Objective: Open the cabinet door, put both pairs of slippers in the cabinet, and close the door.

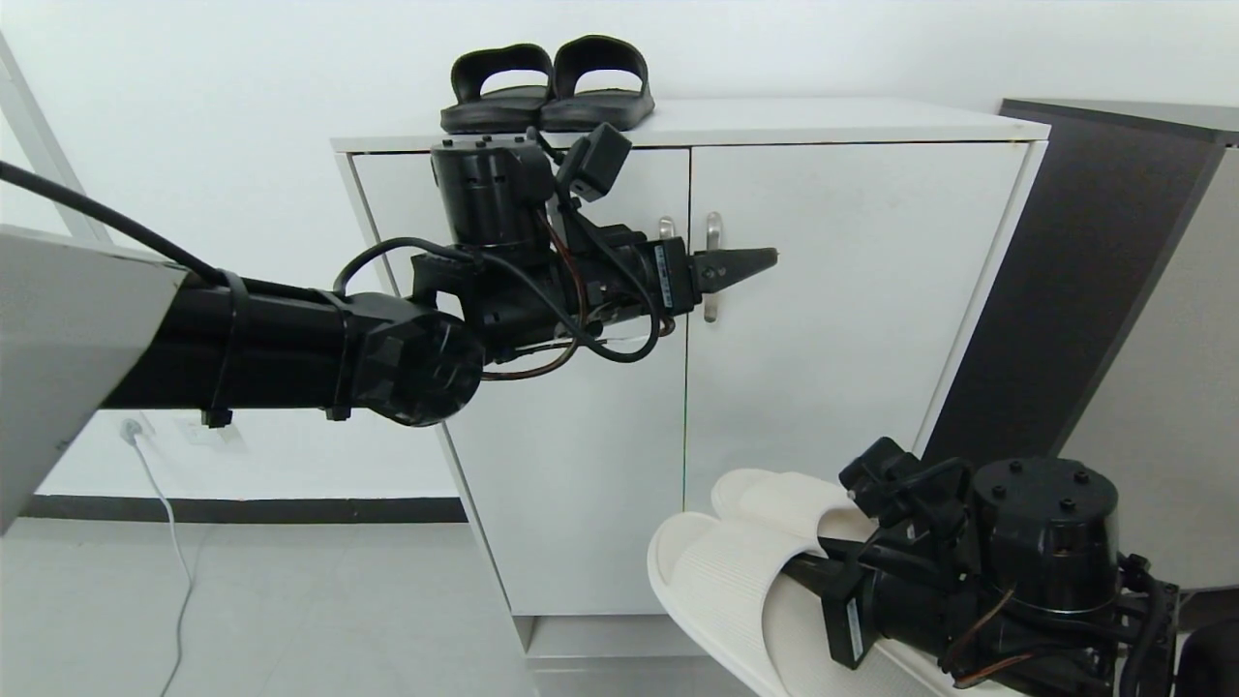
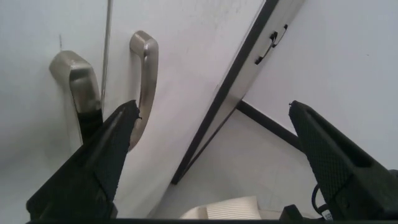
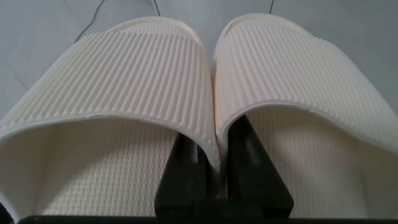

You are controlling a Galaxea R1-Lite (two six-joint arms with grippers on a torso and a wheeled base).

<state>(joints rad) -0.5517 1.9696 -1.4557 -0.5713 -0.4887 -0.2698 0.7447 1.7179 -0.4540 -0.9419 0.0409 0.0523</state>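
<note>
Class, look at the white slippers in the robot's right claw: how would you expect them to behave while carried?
Probably light: the right claw holds both white slippers by their adjoining strap edges alone. Likely soft yet shape-keeping: the ribbed straps hold their arches. The unsupported toes could sag or swing.

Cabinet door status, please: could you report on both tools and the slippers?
Left tool open beside metal handle of right white cabinet door, door shut. Right tool shut on cream ribbed slippers. Black slide slippers atop cabinet.
</note>
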